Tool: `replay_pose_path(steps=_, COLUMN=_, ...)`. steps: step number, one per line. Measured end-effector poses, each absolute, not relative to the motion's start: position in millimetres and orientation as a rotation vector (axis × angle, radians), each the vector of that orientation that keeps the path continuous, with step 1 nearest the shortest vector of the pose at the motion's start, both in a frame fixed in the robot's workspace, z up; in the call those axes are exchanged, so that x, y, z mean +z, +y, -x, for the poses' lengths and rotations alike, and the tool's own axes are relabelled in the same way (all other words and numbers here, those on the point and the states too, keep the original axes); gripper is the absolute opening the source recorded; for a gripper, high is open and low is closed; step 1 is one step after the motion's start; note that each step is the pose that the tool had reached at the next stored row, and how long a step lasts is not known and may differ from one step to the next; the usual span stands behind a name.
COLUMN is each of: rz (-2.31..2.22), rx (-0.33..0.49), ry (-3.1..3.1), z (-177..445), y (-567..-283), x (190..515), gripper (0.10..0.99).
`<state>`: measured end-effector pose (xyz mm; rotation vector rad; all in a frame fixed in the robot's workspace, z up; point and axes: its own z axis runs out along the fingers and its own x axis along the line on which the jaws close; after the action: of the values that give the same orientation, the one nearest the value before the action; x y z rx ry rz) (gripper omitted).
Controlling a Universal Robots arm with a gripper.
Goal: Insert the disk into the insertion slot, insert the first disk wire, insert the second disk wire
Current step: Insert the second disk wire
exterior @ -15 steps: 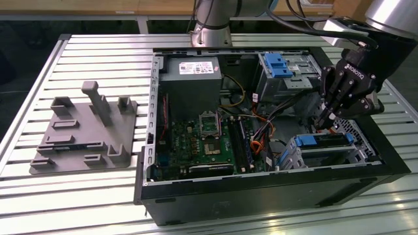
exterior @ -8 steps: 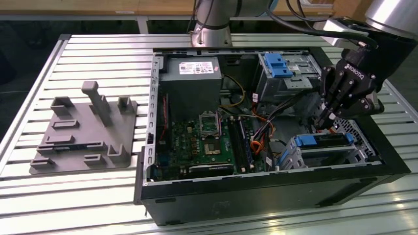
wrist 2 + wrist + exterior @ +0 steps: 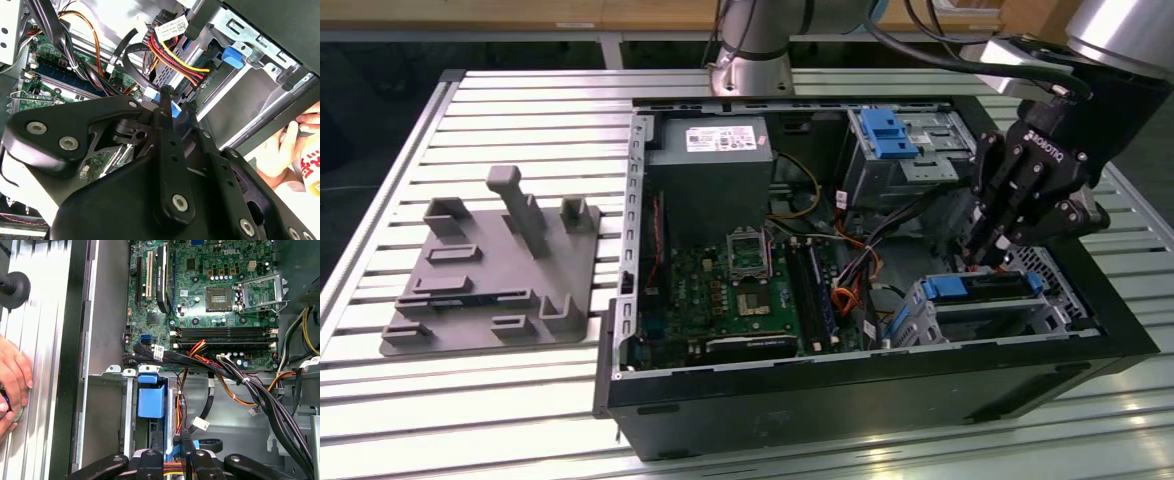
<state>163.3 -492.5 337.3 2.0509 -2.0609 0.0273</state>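
The disk (image 3: 981, 288), silver with a bright blue carrier (image 3: 150, 400), lies seated in the insertion slot (image 3: 987, 318), a silver cage at the case's near corner on the exterior view's right. My gripper (image 3: 983, 262) hangs slightly tilted over the disk's inner end. In the first wrist view its black fingers (image 3: 157, 452) stand close together with a small blue connector (image 3: 172, 451) between them. The second wrist view shows that blue connector (image 3: 173, 109) at the gripper's tip (image 3: 167, 100). A red, yellow and black wire bundle (image 3: 172, 57) runs just beyond it.
The open computer case (image 3: 854, 390) sits on a slatted table (image 3: 520, 120). A taller bay with a blue latch (image 3: 894, 135) stands behind the gripper. Black cables (image 3: 260, 390) cross beside the cage. A grey fixture plate (image 3: 494, 270) lies at the exterior view's left. A person's hand (image 3: 12, 385) rests outside the case.
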Motion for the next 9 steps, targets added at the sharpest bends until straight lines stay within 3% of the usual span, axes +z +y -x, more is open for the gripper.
replay_pose_path(steps=9, rz=-2.079, rx=0.1, ry=-2.103, z=-159.0, y=-492.5, x=337.3, gripper=0.278)
